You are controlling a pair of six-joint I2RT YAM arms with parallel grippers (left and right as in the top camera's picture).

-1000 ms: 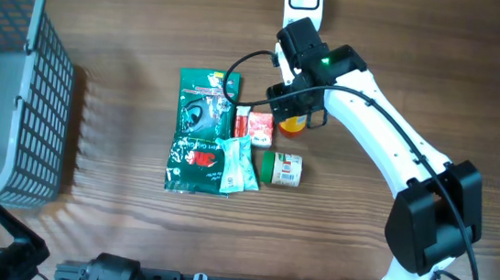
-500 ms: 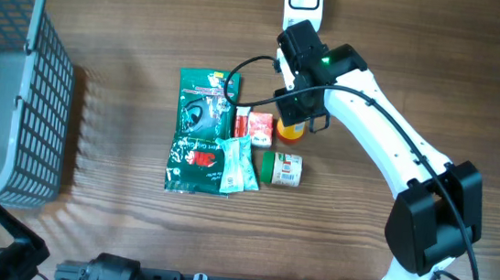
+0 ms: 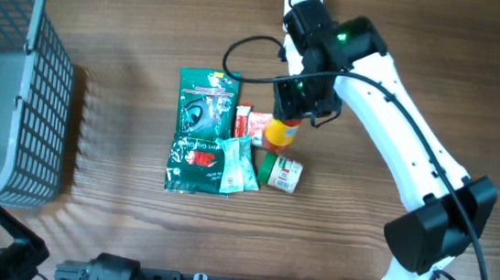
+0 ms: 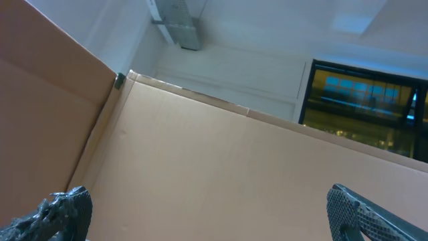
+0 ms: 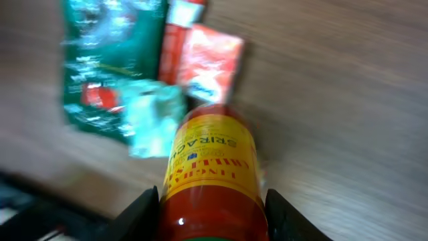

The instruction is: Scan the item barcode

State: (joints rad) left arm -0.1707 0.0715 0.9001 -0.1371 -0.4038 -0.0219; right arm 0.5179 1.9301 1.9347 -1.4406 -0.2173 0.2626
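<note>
Right fingers clamp a sriracha bottle at the right edge of the packet pile, mid-counter; left fingers spread wide, empty; best to grip firmly, lift clear, and turn its barcode outward for scanning.

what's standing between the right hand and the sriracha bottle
Nothing visible: the right hand is shut on the sriracha bottle, a finger pressed to each side. The red packet and green pouches lie on the table beyond it, not between.
</note>
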